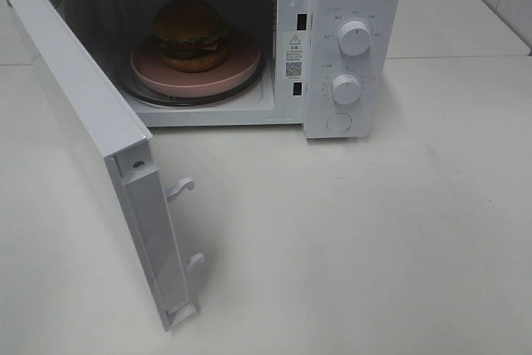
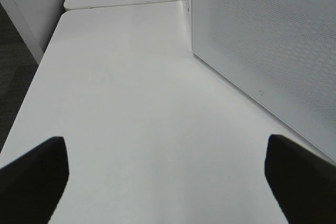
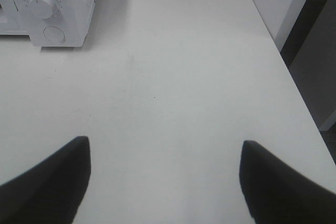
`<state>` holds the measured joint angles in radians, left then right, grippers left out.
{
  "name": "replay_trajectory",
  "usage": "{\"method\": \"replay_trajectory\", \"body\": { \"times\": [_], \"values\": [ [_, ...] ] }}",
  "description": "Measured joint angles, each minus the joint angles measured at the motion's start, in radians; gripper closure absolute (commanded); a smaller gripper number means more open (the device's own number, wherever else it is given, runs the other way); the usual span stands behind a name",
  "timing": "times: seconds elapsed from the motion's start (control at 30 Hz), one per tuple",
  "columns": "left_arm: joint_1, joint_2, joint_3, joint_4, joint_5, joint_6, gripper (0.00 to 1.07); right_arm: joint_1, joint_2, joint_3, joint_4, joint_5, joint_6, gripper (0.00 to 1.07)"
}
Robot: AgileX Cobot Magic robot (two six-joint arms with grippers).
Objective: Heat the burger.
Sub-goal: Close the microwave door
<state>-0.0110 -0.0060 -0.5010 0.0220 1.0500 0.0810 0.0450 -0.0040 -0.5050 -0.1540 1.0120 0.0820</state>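
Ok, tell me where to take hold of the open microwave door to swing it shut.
Take the door at its free vertical edge, clear of the two latch hooks. No handle shows, and that edge swings widest. Probably come from its outer face, beside which the open left gripper hangs.

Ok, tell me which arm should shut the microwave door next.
Left. The microwave door stands open on the left, its mesh panel right beside the left gripper, jaws open; the right gripper sits off by the knobs.
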Motion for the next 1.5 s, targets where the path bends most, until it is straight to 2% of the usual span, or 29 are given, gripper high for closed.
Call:
{"method": "replay_trajectory", "body": {
  "times": [1.5],
  "values": [
    [0.000,0.000,0.000,0.000,0.000,0.000,0.12,0.000,0.000,0.000,0.001,0.001,0.000,0.31]
  ]
}}
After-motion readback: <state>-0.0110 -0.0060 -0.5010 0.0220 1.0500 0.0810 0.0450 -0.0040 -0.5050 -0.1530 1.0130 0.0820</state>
